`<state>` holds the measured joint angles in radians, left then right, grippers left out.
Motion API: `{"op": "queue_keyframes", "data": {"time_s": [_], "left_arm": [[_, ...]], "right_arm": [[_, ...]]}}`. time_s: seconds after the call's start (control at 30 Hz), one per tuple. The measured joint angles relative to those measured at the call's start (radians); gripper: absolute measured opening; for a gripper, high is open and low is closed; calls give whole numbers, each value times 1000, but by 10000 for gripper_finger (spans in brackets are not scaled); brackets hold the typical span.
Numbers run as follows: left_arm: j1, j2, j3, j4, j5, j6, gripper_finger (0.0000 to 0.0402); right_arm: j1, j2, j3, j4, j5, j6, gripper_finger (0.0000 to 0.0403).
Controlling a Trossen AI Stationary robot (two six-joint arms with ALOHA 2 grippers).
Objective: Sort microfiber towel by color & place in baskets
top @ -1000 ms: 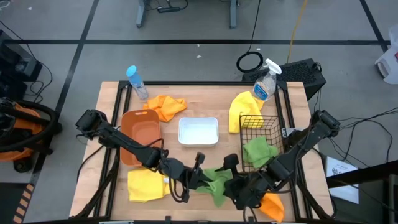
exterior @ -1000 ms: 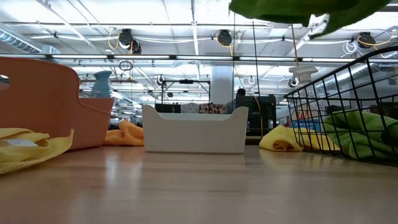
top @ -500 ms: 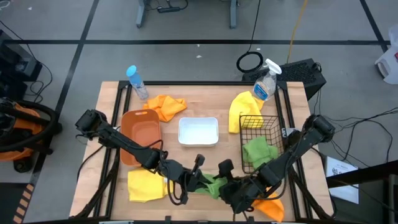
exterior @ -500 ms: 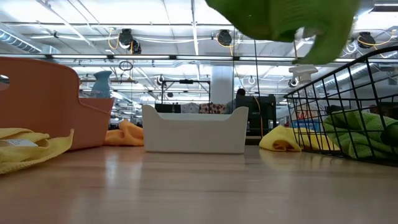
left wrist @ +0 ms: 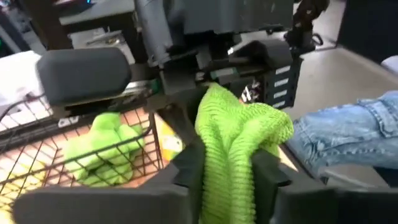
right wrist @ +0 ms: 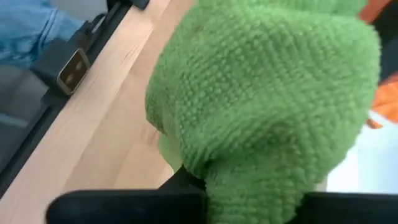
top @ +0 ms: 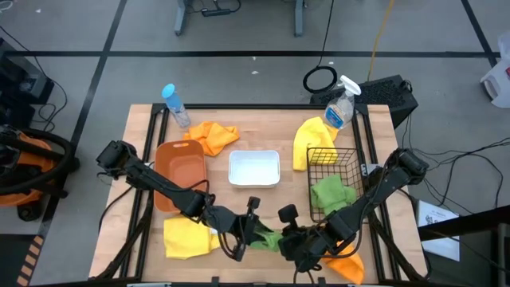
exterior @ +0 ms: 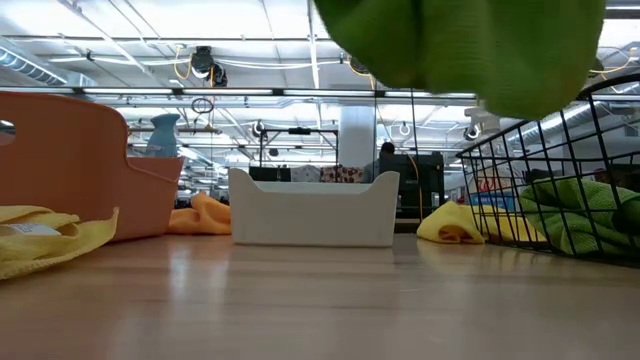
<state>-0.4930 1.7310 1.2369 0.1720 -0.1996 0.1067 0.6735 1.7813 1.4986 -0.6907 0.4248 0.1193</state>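
Note:
A green microfiber towel (top: pixel 267 237) hangs bunched between my two grippers near the table's front edge, and fills the top of the low view (exterior: pixel 460 45). My left gripper (top: pixel 251 231) is opening on it from the left, and my right gripper (top: pixel 288 236) is shut on it from the right. A second green towel (top: pixel 331 194) lies in the black wire basket (top: pixel 331 163). Yellow towels lie at the near left (top: pixel 189 237) and far right (top: pixel 309 139). One orange towel (top: pixel 213 135) lies behind the orange-brown tub (top: pixel 179 167), another (top: pixel 349 263) under my right arm. The white tub (top: pixel 254 168) stands mid-table. My left gripper is letting go of a bunched fold of the green towel (left wrist: pixel 227 162) between its two fingers (left wrist: pixel 186 168), coming level from the table's left. The towel stands up past the fingers, clear of the table. My right gripper has the towel's other side (right wrist: pixel 249 180), coming from the table's right. The bunched cloth covers its fingers and hides the place of contact. The towel is slack between the two grippers.
A clear spray bottle (top: pixel 341 102) stands at the far right corner and a blue-capped bottle (top: pixel 175 104) at the far left. A person's jeans (left wrist: pixel 348 130) show beyond the table's front edge. Bare wood lies between the white tub and my grippers.
My right gripper has moved down. The green towel, earlier spread between the two, has bunched into a smaller lump. In the low view it has come lower and shifted left.

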Motion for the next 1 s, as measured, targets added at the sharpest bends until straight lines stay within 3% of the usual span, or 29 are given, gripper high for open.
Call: {"op": "queue_keyframes", "data": {"time_s": [0.23, 0.37, 0.5, 0.73, 0.9, 1.0], "left_arm": [[-49, 0, 0, -59, -193, -4, 221], [-79, 0, 0, -67, -345, 3, 265], [-99, 0, 0, -133, -462, 3, 275], [-96, 0, 0, -161, -542, 3, 276], [-84, 0, 0, -160, -542, 3, 276], [-77, 0, 0, -159, -535, -7, 276]], "right_arm": [[5, -68, 23, -182, -43, 183, 14], [17, -123, 58, -371, -66, 324, 6], [24, -194, 69, -584, -65, 490, 10], [18, -321, 69, -866, 2, 703, 10], [-30, -417, 33, -868, -35, 735, 10], [-77, -452, -6, -879, -110, 734, 10]]}}
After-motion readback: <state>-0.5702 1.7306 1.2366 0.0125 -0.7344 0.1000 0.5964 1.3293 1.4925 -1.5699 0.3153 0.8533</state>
